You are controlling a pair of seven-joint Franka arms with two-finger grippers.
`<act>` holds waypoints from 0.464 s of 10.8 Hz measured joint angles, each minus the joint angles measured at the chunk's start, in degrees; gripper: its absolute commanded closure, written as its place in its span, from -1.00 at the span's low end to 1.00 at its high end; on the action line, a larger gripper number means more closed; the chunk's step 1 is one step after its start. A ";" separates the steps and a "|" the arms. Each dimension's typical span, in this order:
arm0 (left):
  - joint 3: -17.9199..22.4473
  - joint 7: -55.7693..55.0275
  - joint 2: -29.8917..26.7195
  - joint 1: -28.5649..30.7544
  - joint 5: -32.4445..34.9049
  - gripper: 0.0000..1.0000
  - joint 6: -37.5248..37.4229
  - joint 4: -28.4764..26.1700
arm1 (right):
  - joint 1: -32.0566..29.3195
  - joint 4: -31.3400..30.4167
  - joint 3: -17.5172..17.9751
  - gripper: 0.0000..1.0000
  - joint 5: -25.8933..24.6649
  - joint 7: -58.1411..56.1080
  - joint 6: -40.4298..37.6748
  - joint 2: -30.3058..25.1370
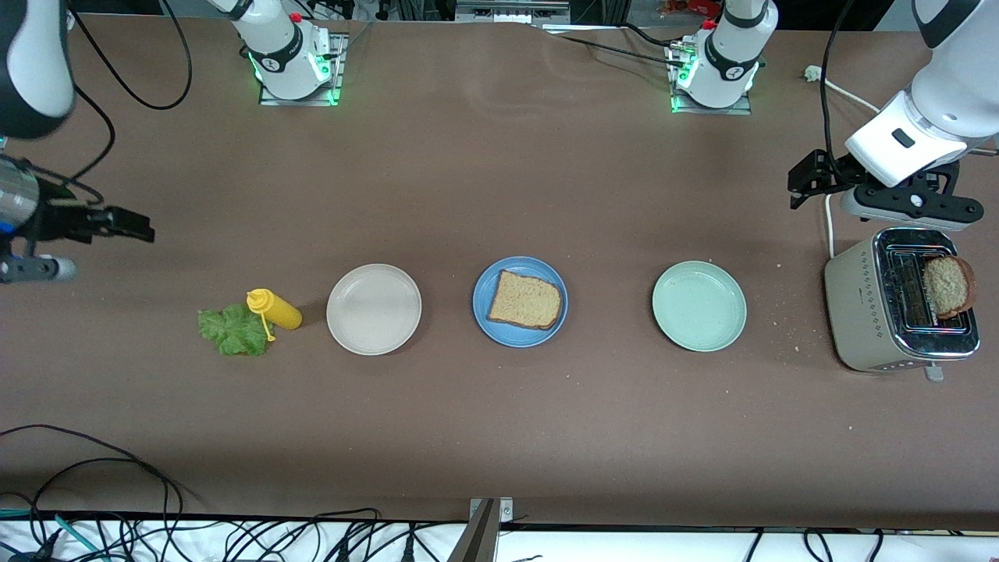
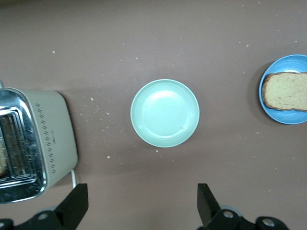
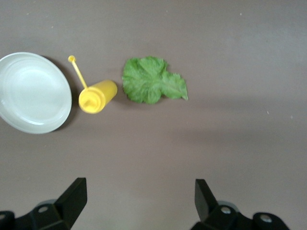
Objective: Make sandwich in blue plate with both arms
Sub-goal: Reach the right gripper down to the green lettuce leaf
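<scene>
Blue plate (image 1: pixel 479 312): mid-table, between beige plate (image 1: pixel 374 309) and green plate (image 1: pixel 699 305); holds 1 bread slice (image 1: pixel 525 300).
Slice 2 (image 1: pixel 948 286): standing in toaster (image 1: pixel 866 320), at the left arm's end.
Lettuce (image 1: pixel 232 331): on table beside yellow bottle (image 1: pixel 275 309), at the right arm's end.
Left gripper (image 2: pixel 143 203): jaws wide, empty, over the table between toaster and green plate.
Right gripper (image 3: pixel 139 201): jaws wide, empty, over the table near lettuce.
Step, by judgement: base laid; lettuce next. Right gripper must drop onto the leaf, pinch it, carry it to the slice.

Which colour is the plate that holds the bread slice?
Sky blue plate; front view shows it best.
</scene>
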 measured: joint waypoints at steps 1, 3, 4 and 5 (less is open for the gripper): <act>0.43 0.01 -0.03 0.26 -1.86 -1.00 -0.45 -0.21 | 0.00 -0.04 0.00 -1.00 0.16 -0.35 3.09 2.71; 0.63 0.19 0.06 0.93 -2.63 -1.00 -0.69 -0.37 | 0.01 -0.04 0.02 -1.00 1.21 -3.50 8.77 8.15; 0.56 0.20 0.04 0.92 -2.63 -1.00 -0.70 -0.35 | 0.01 0.01 0.01 -1.00 2.10 -5.97 11.53 10.57; 0.47 0.20 -0.02 0.86 -2.63 -1.00 -0.70 -0.33 | -0.01 0.06 -0.01 -1.00 2.54 -8.27 13.91 12.54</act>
